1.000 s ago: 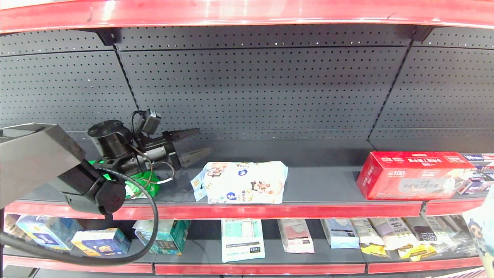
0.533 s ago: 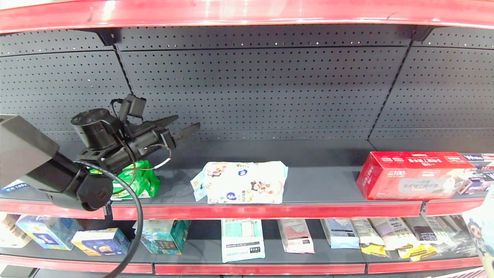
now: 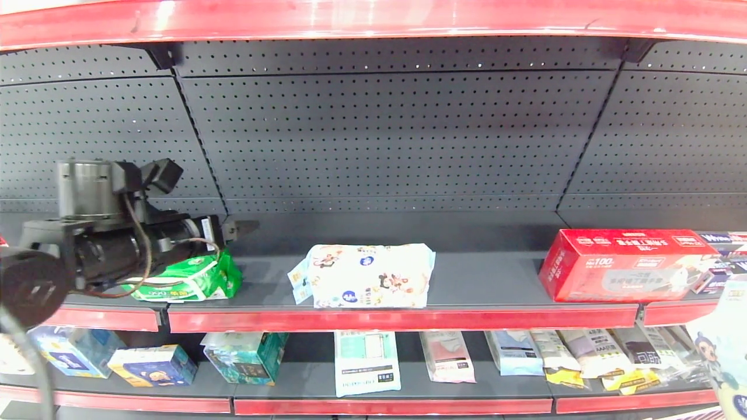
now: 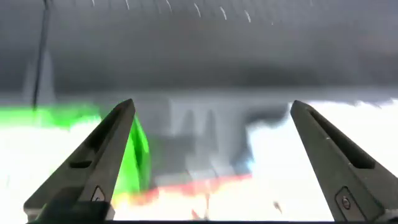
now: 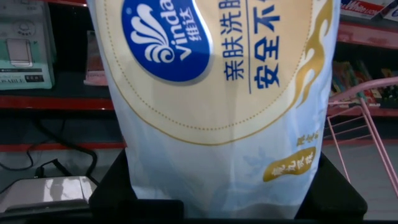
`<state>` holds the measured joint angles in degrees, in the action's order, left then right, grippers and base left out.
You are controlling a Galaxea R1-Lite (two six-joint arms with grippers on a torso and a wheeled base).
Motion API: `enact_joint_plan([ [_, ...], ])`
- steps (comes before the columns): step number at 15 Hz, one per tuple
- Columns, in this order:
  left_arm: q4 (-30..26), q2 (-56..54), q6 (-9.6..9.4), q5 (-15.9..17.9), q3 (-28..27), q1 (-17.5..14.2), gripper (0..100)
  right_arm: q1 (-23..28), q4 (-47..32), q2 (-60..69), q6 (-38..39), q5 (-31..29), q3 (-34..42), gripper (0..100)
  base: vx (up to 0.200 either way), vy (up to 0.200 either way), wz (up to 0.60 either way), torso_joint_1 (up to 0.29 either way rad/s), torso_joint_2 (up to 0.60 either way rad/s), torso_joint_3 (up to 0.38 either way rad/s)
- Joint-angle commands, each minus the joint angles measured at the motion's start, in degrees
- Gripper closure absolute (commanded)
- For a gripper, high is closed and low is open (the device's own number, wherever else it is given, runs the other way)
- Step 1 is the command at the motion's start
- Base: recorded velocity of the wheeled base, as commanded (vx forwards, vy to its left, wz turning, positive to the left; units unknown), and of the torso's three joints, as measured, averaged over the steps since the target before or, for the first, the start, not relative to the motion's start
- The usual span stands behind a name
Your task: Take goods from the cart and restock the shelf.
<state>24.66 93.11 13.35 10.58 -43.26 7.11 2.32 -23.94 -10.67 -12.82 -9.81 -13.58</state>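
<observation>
My left gripper [image 3: 240, 226] hovers over the middle shelf [image 3: 402, 319] at its left end, just above a green pack [image 3: 195, 280] lying flat there. In the left wrist view its fingers [image 4: 107, 158] stand wide open with nothing between them, and the green pack [image 4: 138, 151] shows blurred beside one finger. A white cartoon-printed pack [image 3: 365, 275] lies mid-shelf, to the right of the gripper. My right gripper [image 5: 224, 202] is shut on a white-and-blue bagged pack [image 5: 214, 99], held upright. That pack [image 3: 726, 350] pokes in at the lower right edge of the head view.
A red box [image 3: 624, 265] lies at the right of the middle shelf, with more boxes [image 3: 721, 262] beyond it. The lower shelf [image 3: 391, 404] holds several packs and boxes. A pegboard back wall [image 3: 385, 134] and the upper shelf lip [image 3: 373, 17] bound the space. A pink cart frame [image 5: 364, 134] is nearby.
My left gripper has drawn back to the left, away from the cartoon-printed pack. The goods on the shelf stay put.
</observation>
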Motion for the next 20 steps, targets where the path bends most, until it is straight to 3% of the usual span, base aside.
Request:
enact_joint_plan([
  [1,-16.31,-26.05,-3.33,6.21,8.2,0.36,0,-0.03,0.21,-0.67,-0.01,1.46,-0.13,100,0.0,0.0,0.0,0.0,0.0,0.0],
  [2,-16.84,-29.39,-6.14,7.52,11.01,0.36,0,-0.03,0.39,-0.93,-0.01,2.17,-0.22,100,0.0,0.0,0.0,0.0,0.0,0.0],
  [3,-18.51,-38.53,-12.38,12.01,18.3,0.45,0,-0.03,0.65,-2.08,-0.01,3.75,-0.75,100,0.0,0.0,0.0,0.0,0.0,0.0],
  [5,-21.23,-50.22,-14.05,17.02,24.37,1.07,0,-0.03,0.83,-3.92,-0.01,5.59,-2.15,100,0.0,0.0,0.0,0.0,0.0,0.0],
  [7,-25.8,-60.5,-14.4,17.02,26.13,2.47,0,-0.21,0.91,-7.53,0.08,6.83,-4.7,100,0.0,0.0,0.0,0.0,0.0,0.0],
  [9,-30.29,-66.92,-16.16,16.14,26.3,2.03,0,-0.38,1.79,-10.08,0.08,7.18,-6.28,100,0.0,0.0,0.0,0.0,0.0,0.0],
  [11,-40.22,-78.52,-18.18,9.98,26.83,1.68,0,-0.65,6.36,-12.62,0.08,8.85,-6.46,100,0.0,0.0,0.0,0.0,0.0,0.0],
  [13,-44.35,-84.94,-17.83,0.76,27.0,1.42,0,-0.65,8.83,-14.47,0.08,8.85,-6.72,100,0.0,0.0,0.0,0.0,0.0,0.0],
  [14,-46.02,-85.9,-16.86,-7.07,27.27,-1.22,0,-0.65,8.91,-14.82,0.08,8.85,-6.72,100,0.0,0.0,0.0,0.0,0.0,0.0],
  [16,-46.19,-86.52,-16.6,-7.94,27.8,-7.63,0,-0.73,9.09,-16.14,0.08,8.93,-6.81,100,0.0,0.0,0.0,0.0,0.0,0.0],
  [17,-46.11,-88.45,-16.6,-7.77,28.94,-9.22,0,-0.73,9.09,-16.4,0.08,8.93,-6.81,100,0.0,0.0,0.0,0.0,0.0,0.0],
  [18,-45.05,-89.16,-16.42,-8.38,31.31,-9.39,0,-0.73,9.09,-16.32,0.08,8.93,-6.72,100,0.0,0.0,0.0,0.0,0.0,0.0],
  [20,-36.7,-89.16,-16.16,-8.3,35.71,-9.39,0,-0.73,9.18,-16.23,0.08,8.85,-6.72,100,0.0,0.0,0.0,0.0,0.0,0.0],
])
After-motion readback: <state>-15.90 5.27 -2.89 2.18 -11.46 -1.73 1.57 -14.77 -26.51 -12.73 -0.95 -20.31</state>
